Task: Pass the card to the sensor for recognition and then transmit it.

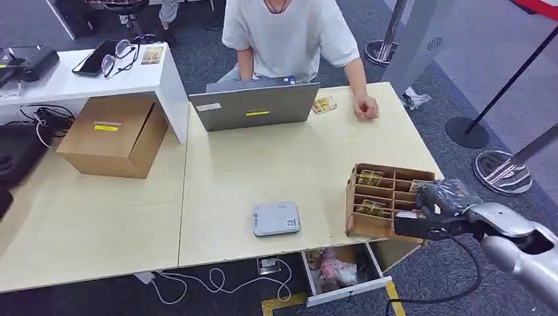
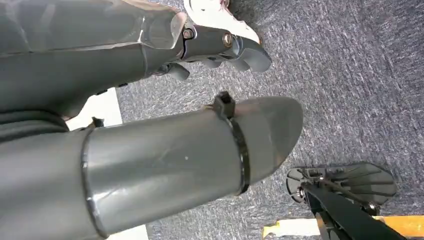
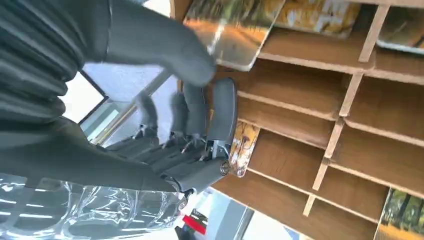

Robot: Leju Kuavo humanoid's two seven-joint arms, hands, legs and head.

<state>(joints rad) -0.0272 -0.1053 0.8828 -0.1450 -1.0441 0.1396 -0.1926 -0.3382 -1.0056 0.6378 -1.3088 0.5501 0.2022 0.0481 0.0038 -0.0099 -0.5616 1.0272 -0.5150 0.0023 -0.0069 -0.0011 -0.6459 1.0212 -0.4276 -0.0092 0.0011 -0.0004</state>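
Right hand at slatted wooden card box; glossy cards inside.

From the head we are looking down over the pale wooden table; the right wrist camera is sitting close against the brown compartmented wooden box, which both views share; the left wrist is facing grey carpet.

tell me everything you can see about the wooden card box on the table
The box is a light brown, plywood-looking organiser split by thin dividers into a grid of open compartments. It sits at the right end of the table, near the front edge, above an open drawer. Several compartments hold glossy yellow-green cards; others look empty. The right hand is at its right side, its fingers reaching into the compartments beside a card.
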